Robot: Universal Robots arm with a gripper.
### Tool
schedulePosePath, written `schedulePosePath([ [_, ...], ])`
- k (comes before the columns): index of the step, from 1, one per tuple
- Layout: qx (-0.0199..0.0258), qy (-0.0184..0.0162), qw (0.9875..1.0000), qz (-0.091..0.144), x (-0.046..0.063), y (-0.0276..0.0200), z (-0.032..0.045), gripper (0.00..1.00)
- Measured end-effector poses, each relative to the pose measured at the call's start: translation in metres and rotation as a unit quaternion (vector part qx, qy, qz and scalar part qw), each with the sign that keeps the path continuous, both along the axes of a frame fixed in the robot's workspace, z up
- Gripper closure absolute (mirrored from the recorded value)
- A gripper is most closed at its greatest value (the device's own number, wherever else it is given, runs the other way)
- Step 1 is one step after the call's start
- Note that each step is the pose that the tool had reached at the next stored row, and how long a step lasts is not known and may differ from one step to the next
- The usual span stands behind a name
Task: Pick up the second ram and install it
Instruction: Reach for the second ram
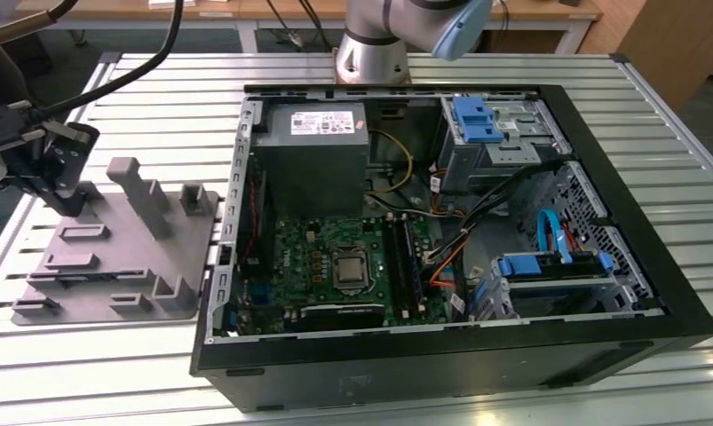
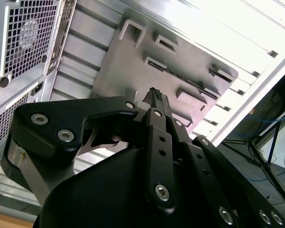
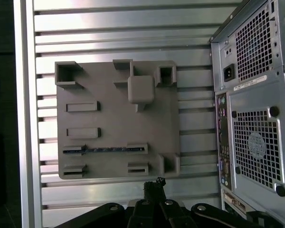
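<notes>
- Desk of silver metal slats [image 1: 119, 355] carries two things side by side: a grey plastic fixture tray with upright posts [image 1: 114, 244] and a big black computer case with its side off [image 1: 451, 373].
- The tray has little slots and blocks, so each part stands in its own place and cannot slide about. That makes a part easy to find and easy to grab.
- The second ram, a slim, flat, near-black memory stick [image 3: 104, 150], stands on its thin edge in one long narrow slot of the tray. Held up like this, its long top edge is free for two fingers to pinch — that is my guess at why it sits so.
- The case lies open on its side, so the green circuit board [image 1: 303, 257] faces up and can be reached from above.
- The black end effector [image 3: 154, 184] hangs over the tray and touches nothing. Its two fingers are pressed together with nothing between them, so it is empty.
- The second ram is below the end effector and off to one side, well apart from the tips. In the first wrist view the tips sit past the tray edge closest to the ram's slot — not over the stick. The ram is not picked up yet.
</notes>
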State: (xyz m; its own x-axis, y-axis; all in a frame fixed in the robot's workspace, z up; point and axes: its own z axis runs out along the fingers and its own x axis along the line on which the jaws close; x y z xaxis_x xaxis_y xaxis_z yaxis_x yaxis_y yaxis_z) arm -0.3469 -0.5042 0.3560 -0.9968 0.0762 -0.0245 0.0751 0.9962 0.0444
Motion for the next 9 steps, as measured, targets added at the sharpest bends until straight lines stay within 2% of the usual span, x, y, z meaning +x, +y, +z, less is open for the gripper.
schedulePosePath([
  [9,0.0,0.0,1.0,0.0,-0.001,-0.0066,-0.0044,0.9],
])
